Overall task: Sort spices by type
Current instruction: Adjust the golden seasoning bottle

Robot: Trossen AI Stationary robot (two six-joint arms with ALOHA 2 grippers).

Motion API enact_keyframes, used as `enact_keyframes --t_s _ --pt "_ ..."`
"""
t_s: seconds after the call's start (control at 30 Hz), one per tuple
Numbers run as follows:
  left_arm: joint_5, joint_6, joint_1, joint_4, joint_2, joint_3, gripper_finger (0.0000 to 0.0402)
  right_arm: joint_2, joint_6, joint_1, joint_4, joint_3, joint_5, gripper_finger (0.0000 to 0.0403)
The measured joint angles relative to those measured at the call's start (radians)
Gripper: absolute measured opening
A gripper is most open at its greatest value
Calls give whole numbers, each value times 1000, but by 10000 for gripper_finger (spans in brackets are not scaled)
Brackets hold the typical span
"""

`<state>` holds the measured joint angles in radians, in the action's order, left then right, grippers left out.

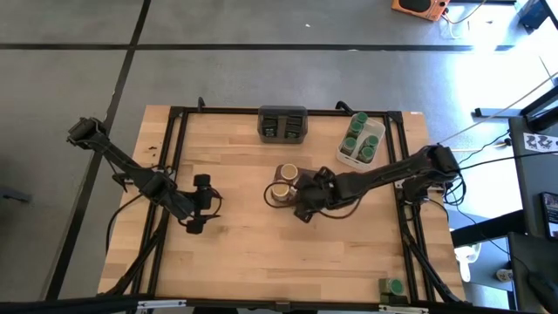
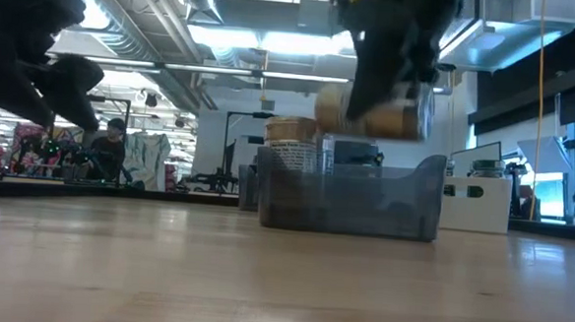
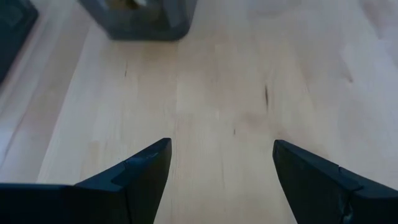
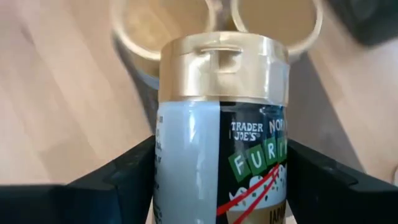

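right gripper (image 1: 301,208), over the middle of the pale wooden table (image 1: 261,262), is clamped on a round clear-walled spice jar with a tan flip lid (image 4: 224,124), its two dark fingers pressed against the jar's sides. the jar lies tilted, lid pointing toward a translucent grey plastic bin (image 2: 350,199) at the table's centre, and hangs clear above the bin's rim in the low view. two more tan-lidded round jars (image 1: 284,181) stand upright inside that bin. left gripper (image 1: 197,205) hovers over bare wood on the table's left, fingers spread wide with nothing between them. at the far edge, small dark rectangular tins (image 1: 282,124) sit in a second grey bin, and round green-lidded jars (image 1: 357,135) fill a white tray (image 1: 376,131) near the far right corner. one green-lidded jar (image 1: 396,286) stands alone at the near right edge.
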<state>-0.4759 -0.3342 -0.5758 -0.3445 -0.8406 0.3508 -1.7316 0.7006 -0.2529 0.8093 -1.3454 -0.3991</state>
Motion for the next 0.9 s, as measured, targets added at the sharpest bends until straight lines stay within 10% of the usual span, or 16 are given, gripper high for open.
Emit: enact_keyframes --t_s 0.27,0.9 --pt "0 96 0 122 0 0 278 12 -145 -85 -267 -16 -142 283" --pt "4 253 54 548 -2 0 279 -264 -688 -67 -1163 12 -87 283"
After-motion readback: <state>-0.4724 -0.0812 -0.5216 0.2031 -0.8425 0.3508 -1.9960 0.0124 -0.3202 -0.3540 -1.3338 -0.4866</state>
